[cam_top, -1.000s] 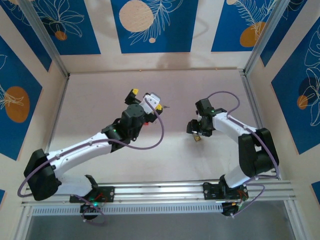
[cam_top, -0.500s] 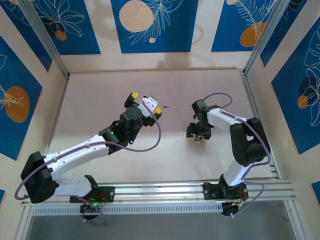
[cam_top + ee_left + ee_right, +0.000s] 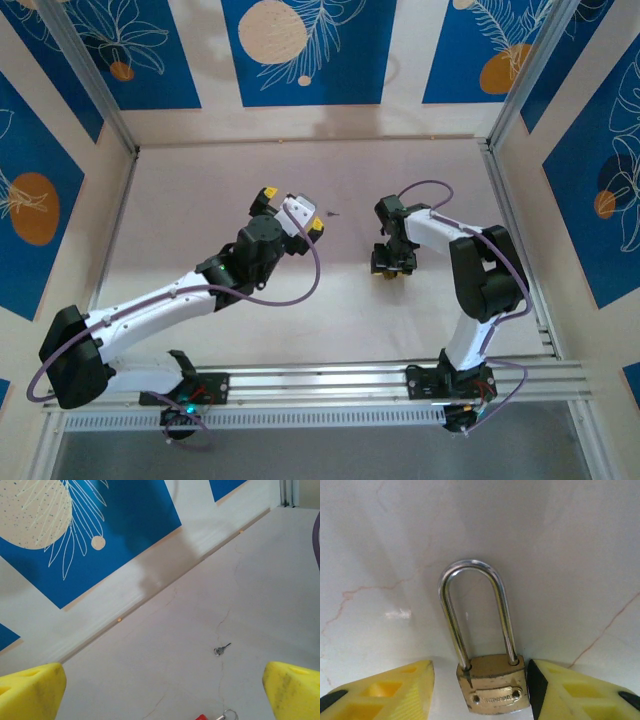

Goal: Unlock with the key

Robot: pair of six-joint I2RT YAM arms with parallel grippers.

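Brass padlock point(image 3: 492, 687), low in the frame, now sits between my right gripper's point(image 3: 480, 680) spread fingers, ready for clamping; my left gripper point(image 3: 162, 680) hangs open.

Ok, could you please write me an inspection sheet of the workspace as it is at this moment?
Surface: pale table with thin veins, flat.
Job's things: brass padlock lies flat and its shackle looks shut; the small key lies loose on the table, apart from it.
Clutter: a metal ring at the bottom edge of the left wrist view; cannot tell what it belongs to.
Hands: left hand open, holding nothing; right hand open, one finger on each side of the padlock body.
Cables: a purple cable loops along each arm, away from padlock and key.
Surroundings: blue leaf-print wall panels; metal rail at the near edge.
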